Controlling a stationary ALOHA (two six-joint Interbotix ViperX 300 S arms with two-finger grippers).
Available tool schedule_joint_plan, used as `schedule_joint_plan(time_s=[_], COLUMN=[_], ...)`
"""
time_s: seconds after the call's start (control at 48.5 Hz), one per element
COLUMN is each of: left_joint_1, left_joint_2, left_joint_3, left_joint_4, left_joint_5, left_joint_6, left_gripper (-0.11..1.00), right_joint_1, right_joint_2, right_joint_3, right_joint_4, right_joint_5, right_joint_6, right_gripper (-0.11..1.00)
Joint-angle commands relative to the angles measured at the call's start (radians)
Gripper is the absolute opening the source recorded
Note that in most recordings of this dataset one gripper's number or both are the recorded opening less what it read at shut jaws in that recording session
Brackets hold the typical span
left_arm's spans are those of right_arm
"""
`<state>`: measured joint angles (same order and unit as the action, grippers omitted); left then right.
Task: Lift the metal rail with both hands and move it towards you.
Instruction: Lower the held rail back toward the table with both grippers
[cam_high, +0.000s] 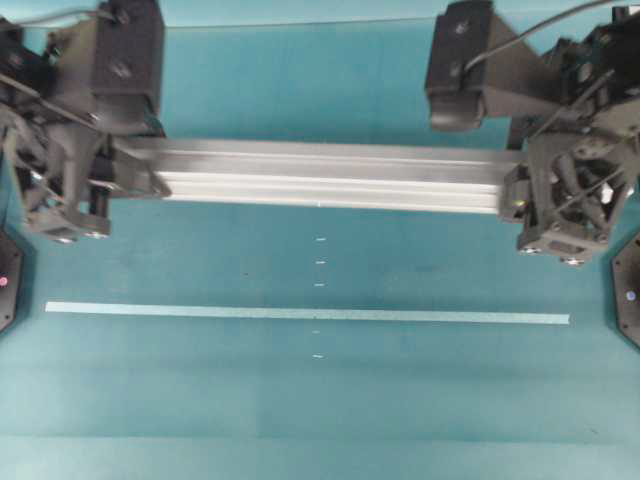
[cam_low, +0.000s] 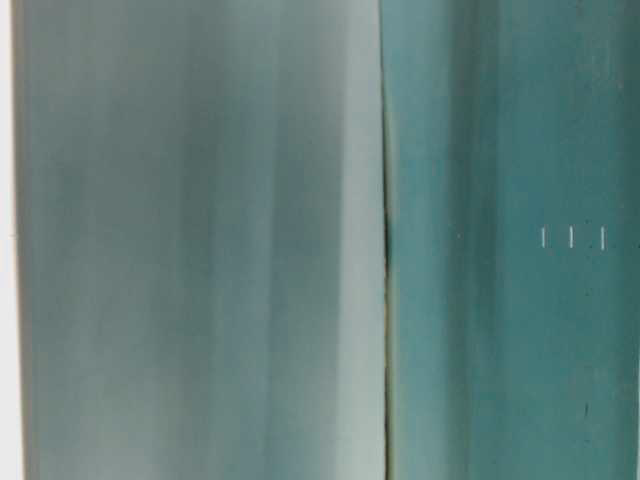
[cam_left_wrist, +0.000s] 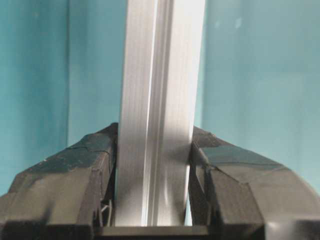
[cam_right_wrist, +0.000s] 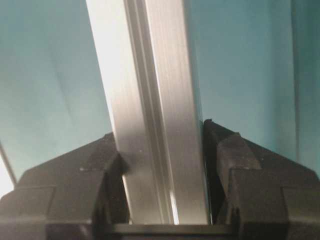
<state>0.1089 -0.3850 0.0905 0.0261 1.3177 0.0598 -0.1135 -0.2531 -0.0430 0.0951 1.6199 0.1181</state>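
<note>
Two grippers clamp the metal rail (cam_high: 320, 180): left gripper (cam_high: 125, 180) on its left end, right gripper (cam_high: 515, 195) on its right, long axis running left-right.

The teal bench (cam_high: 300, 410) below the metal rail (cam_high: 320, 175) is seen as open surface across its whole width, crossed only by a thin flat tape strip (cam_high: 300, 313) and a few small pale marks (cam_high: 319, 262). The rail is bridged between the left end effector (cam_high: 120, 180) and the right end effector (cam_high: 515, 195), so passage across the upper band is blocked. Dark fixtures (cam_high: 628, 295) are placed at both side edges, possibly narrowing access there.
</note>
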Motion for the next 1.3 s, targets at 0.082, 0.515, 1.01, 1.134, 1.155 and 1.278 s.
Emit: schedule_joint_plan(time_s=[0.082, 0.515, 1.01, 1.134, 1.155, 1.278], left_joint_1=[-0.008, -0.012, -0.028, -0.037, -0.035, -0.037], left_joint_2=[0.020, 0.025, 0.061, 0.064, 0.064, 0.064], left_joint_3=[-0.101, -0.117, -0.021, 0.072, 0.092, 0.201], left_joint_4=[0.003, 0.003, 0.003, 0.003, 0.003, 0.003], left_joint_5=[0.078, 0.086, 0.072, 0.020, 0.006, -0.098], left_joint_6=[-0.058, -0.069, -0.130, -0.133, -0.133, -0.120], left_gripper=[0.30, 0.30, 0.30, 0.30, 0.30, 0.30], right_joint_1=[-0.018, -0.018, -0.014, -0.005, -0.003, 0.009], right_joint_2=[-0.011, -0.009, -0.015, -0.018, -0.018, -0.015], right_joint_3=[-0.041, -0.034, 0.126, 0.207, 0.221, 0.298], right_joint_4=[-0.003, -0.009, -0.009, -0.009, -0.009, -0.015], right_joint_5=[0.005, 0.002, -0.094, -0.183, -0.195, -0.287], right_joint_6=[0.117, 0.110, 0.103, 0.089, 0.084, 0.057], right_gripper=[0.39, 0.39, 0.39, 0.39, 0.39, 0.39])
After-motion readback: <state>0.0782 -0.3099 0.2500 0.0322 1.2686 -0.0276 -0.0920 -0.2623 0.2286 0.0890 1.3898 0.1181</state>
